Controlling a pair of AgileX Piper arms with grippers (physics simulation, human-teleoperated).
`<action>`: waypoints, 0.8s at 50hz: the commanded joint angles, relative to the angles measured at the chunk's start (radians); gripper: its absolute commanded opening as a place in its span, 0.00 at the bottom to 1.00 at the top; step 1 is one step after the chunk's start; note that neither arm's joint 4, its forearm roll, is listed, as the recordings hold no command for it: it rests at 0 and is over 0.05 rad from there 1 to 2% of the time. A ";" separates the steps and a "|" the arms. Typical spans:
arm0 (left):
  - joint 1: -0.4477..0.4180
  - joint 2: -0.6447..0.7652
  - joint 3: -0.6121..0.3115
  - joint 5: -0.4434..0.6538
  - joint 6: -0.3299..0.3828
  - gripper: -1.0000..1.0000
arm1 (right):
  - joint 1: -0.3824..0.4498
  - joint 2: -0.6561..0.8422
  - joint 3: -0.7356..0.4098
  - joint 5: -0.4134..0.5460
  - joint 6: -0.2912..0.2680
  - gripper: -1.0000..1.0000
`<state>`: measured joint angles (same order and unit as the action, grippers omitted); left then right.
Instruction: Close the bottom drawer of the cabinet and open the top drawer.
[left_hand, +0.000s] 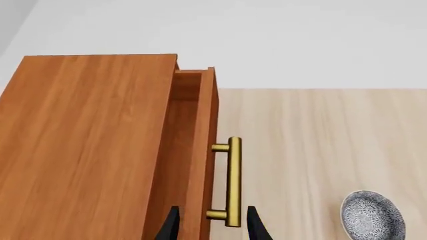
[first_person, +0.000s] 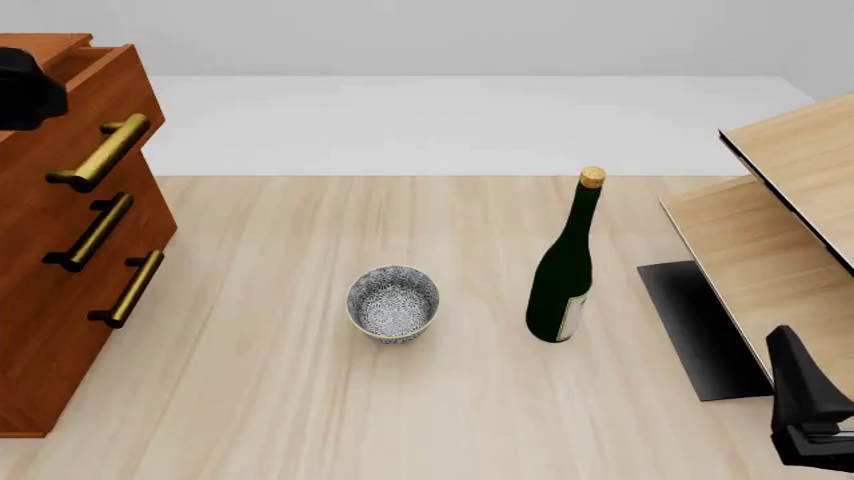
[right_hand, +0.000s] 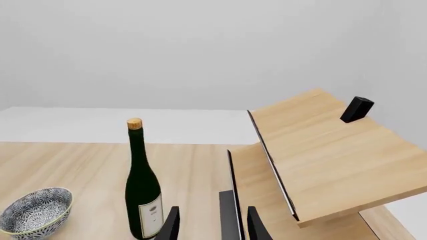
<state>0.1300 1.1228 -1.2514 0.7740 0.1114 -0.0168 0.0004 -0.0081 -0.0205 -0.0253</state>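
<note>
Left claw (left_hand: 210, 227) is seen released, its fingertips straddling the near end of the brass handle (left_hand: 233, 182), whose long axis runs away from the claw along the top drawer (left_hand: 200, 150). That drawer is judged part-open at the cabinet (first_person: 54, 330) on the bench's left, bottom drawer (first_person: 80, 340) appearing flush; right claw (right_hand: 210, 225), released, hangs well apart near the pale shelf unit (right_hand: 333, 155)
</note>
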 joint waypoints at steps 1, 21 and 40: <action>0.009 0.001 0.037 -0.028 -0.006 1.00 | 0.000 0.000 0.000 0.000 -0.001 1.00; 0.016 -0.006 0.087 -0.057 -0.017 1.00 | -0.001 0.000 0.000 -0.001 -0.003 1.00; 0.025 -0.008 0.137 -0.091 -0.030 1.00 | -0.001 0.000 0.001 -0.002 -0.004 1.00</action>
<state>0.1521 1.1161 -1.1399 0.6994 0.0874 -0.0183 0.0004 -0.0075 -0.0219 -0.0279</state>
